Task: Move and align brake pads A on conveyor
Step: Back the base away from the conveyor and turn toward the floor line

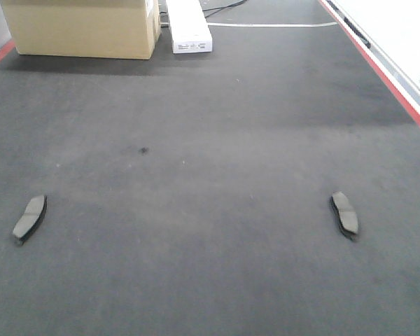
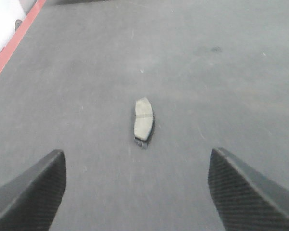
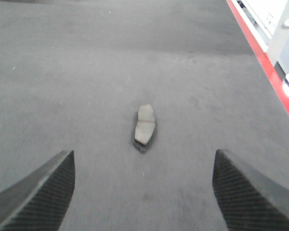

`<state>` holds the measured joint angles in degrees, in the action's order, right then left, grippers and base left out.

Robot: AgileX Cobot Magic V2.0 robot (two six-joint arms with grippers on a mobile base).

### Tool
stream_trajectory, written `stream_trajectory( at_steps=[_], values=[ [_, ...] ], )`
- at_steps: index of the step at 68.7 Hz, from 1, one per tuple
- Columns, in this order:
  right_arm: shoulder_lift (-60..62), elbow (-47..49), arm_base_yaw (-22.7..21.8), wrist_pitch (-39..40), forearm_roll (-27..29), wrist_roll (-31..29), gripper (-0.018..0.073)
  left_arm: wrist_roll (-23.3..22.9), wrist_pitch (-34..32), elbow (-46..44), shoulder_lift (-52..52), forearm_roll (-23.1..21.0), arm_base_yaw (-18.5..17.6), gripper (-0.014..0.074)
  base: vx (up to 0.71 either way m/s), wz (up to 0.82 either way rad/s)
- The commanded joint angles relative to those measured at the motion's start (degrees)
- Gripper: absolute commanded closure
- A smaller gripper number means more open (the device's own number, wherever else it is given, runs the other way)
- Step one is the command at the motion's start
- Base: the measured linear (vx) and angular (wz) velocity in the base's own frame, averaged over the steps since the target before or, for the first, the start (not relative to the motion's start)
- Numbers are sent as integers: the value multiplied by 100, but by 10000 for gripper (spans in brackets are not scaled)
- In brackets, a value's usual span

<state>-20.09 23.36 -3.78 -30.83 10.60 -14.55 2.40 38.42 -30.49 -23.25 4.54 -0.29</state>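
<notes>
The main risk is the grasp itself: each pad lies flat and thin on the conveyor, so fingers coming down a little high would skid over the top, and a little low would dig into the fabric belt and shove the pad askew, spoiling the alignment. The left gripper is spread wide with nothing in it, looking along the left brake pad, which lies near the conveyor's left edge. The right gripper is equally wide and empty over the right brake pad, towards the red strip on the right edge. The pads sit well apart. By count: two pad spots, though the right one shows a dark layer beneath and may be a stacked pair, which the blur leaves unsure; if so, a pinch on the top piece alone could slide it off. One cardboard box and one white unit stand at the far end
</notes>
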Motion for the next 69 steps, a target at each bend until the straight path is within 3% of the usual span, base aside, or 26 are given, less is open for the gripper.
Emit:
stream_trajectory(
  at_steps=[1, 69],
  values=[
    [-31, 158, -13, 430, 6, -20, -9, -25, -355, -144, -40, -18, -19, 10, -20, -4],
    [-31, 158, -13, 424, 6, -20, -9, -25, -355, -144, -40, -18, -19, 10, -33, -10]
  ],
)
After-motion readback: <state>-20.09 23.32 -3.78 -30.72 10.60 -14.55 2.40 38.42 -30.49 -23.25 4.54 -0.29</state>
